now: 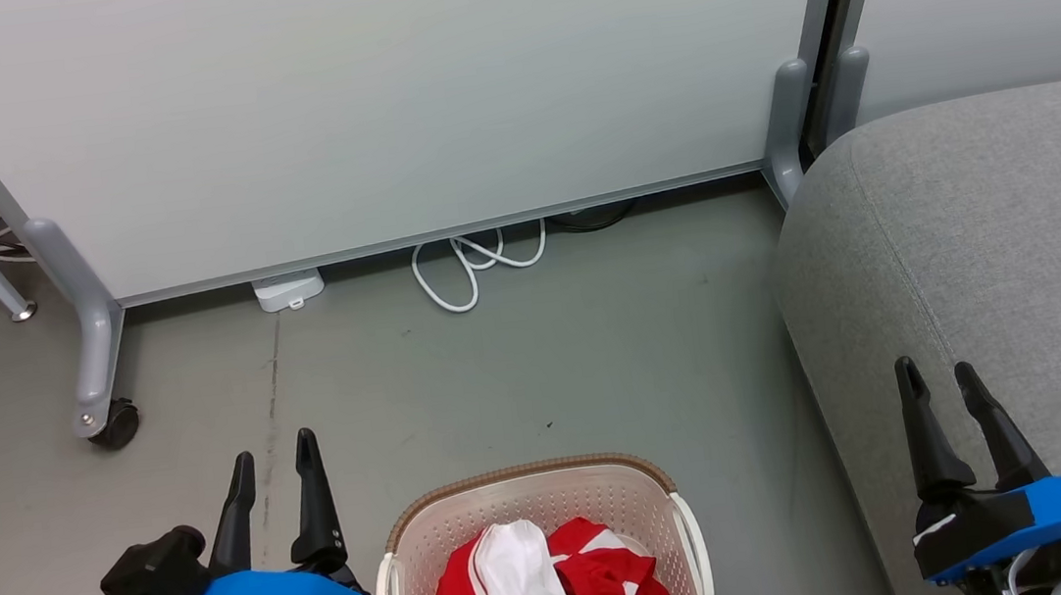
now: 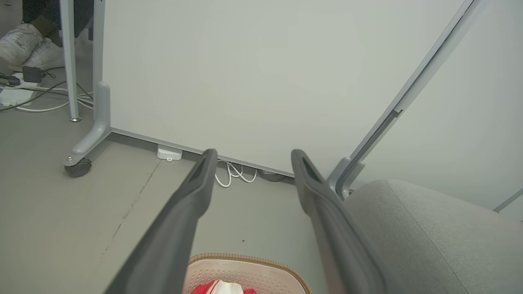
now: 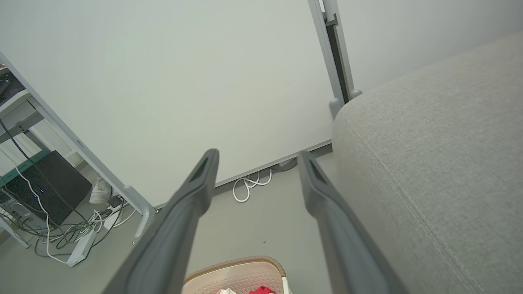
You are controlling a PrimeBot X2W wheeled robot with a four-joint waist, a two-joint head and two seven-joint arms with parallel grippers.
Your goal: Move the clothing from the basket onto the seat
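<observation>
1. Left gripper: fingers apart, empty.
2. Laundry basket on the floor holds heaped red-and-white clothing; a tangled garment could snag the rim and tip it.
3. Right gripper: fingers apart, beside the grey seat.

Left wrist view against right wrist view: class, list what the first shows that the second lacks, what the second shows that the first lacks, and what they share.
Left wrist view, missing from the right: a black caster wheel under the foot of the pale partition, and a small white box at its base. Right wrist view, missing from the left: a dark case on the floor. Both: the partition, the basket rim with red clothing inside, the grey seat and a coiled white cable.
</observation>
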